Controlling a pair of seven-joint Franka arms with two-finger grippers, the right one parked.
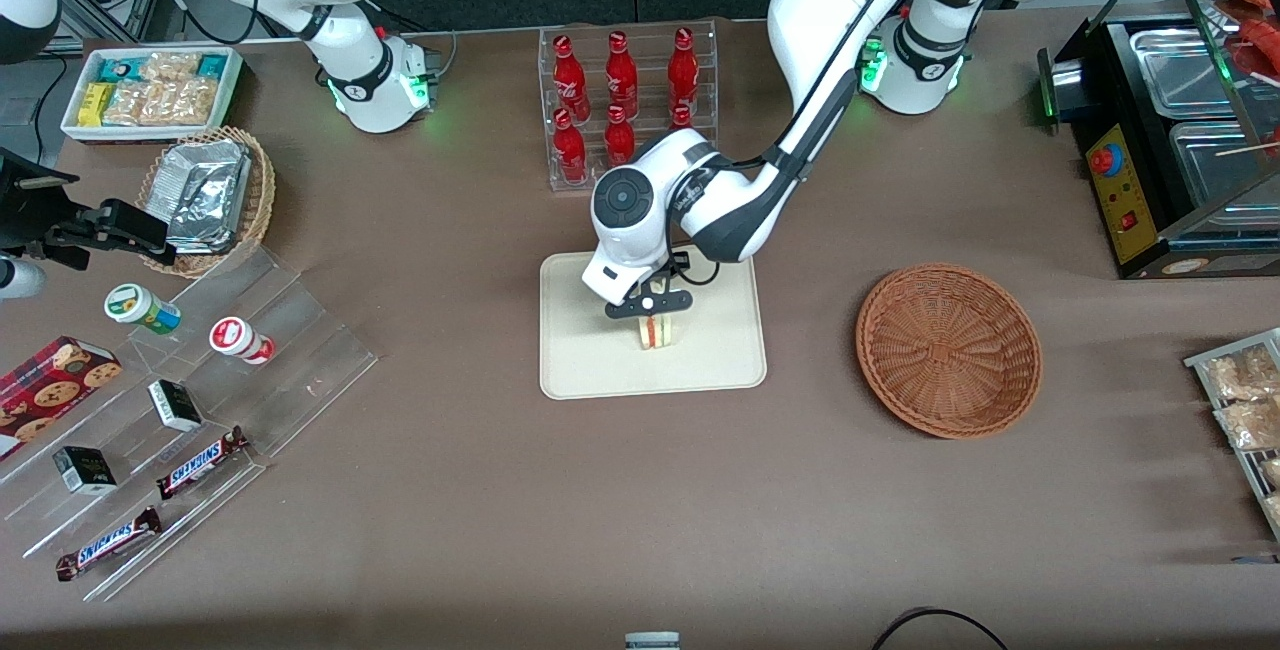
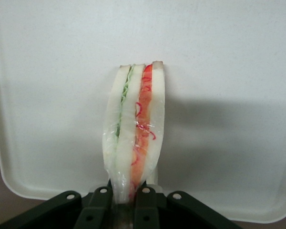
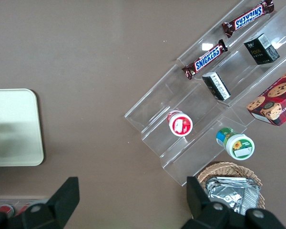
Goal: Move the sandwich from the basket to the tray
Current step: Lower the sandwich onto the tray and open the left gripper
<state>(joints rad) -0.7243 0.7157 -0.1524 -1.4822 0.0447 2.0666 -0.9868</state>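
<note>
A brown table carries the whole scene, with the cream tray (image 1: 652, 367) lying near its middle and the reddish-brown basket (image 1: 948, 350) sitting apart from it toward the working arm's end, its woven bowl holding nothing that can be seen. A rack of red bottles (image 1: 624, 100) stands at the table's edge farther from the front camera than the tray, and a clear stepped display (image 1: 200, 410) with snack bars and small jars lies toward the parked arm's end. The left arm reaches over the tray, and its gripper (image 1: 650, 306) hangs above the tray's middle, pointing down. The sandwich (image 2: 135, 126) is pinched between the fingers (image 2: 99, 206) by one narrow end, so that the wedge hangs edge-on below the gripper with its red and green filling layers showing — a grip on the tip likely chosen because it lets the bread be lowered without the fingers meeting the tray. In the wrist view the cream tray floor fills the space around the sandwich, and the wedge's shadow falls close beside it, which suggests it is low over the tray — whether it already touches cannot be told. The carry looks all but finished; what remains, by this reading, is to set the wedge down and release it.
</note>
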